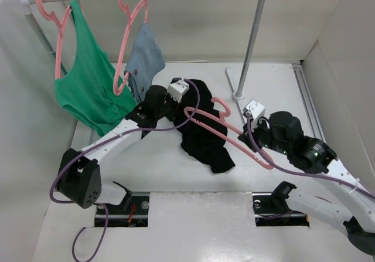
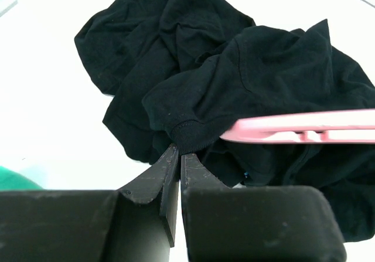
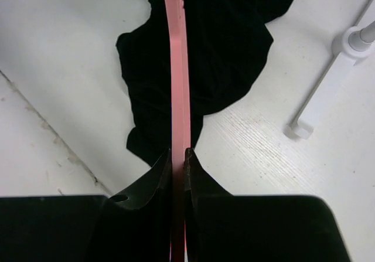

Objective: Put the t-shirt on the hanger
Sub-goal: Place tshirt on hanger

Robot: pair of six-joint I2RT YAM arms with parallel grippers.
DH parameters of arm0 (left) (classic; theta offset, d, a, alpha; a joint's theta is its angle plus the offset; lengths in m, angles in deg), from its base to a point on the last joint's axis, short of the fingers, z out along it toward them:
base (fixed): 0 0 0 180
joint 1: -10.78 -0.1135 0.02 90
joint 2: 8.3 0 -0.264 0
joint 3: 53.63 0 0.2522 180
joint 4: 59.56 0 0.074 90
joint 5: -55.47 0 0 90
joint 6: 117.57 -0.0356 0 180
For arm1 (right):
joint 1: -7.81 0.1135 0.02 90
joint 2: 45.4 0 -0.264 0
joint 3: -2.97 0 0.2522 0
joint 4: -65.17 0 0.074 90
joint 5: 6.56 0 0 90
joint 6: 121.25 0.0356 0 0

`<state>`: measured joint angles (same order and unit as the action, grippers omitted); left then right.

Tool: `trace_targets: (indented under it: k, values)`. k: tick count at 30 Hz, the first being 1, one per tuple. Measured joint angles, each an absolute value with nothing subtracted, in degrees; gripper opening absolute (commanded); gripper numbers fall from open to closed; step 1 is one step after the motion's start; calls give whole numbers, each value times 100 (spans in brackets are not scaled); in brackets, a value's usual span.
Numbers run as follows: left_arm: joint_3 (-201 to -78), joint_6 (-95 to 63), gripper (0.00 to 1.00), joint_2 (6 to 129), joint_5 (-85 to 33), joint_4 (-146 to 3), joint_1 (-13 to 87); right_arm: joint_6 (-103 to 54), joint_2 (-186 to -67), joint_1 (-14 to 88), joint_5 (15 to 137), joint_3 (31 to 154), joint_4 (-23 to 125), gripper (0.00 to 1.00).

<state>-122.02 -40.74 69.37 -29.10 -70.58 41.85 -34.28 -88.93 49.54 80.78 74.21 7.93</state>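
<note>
T-shirt (image 1: pixel 202 147), soft, light and floppy, lies crumpled on the desk (image 1: pixel 146 174) under the hanger (image 3: pixel 177 68) that my right end effector (image 3: pixel 179 152) clamps, while my left end effector (image 2: pixel 177 152) pinches its ribbed edge, which I judge the firmest hold.

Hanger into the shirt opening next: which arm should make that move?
Right. The right fingers are shut on the hanger, whose far end lies over the t-shirt; the left fingers pinch its ribbed edge, anchoring it.
</note>
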Motion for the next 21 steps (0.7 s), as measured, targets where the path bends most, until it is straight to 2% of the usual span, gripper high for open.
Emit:
trace_targets:
  k: [16, 21]
  values:
    - [-12770, -4328, 0, 6937, -2282, -7466, 4251, -3740, -9682, 5483, 9123, 7825, 1232, 0]
    - [-13229, -4332, 0, 6950, -1928, -7801, 4297, -4173, -9776, 5507, 9060, 7731, 1875, 0]
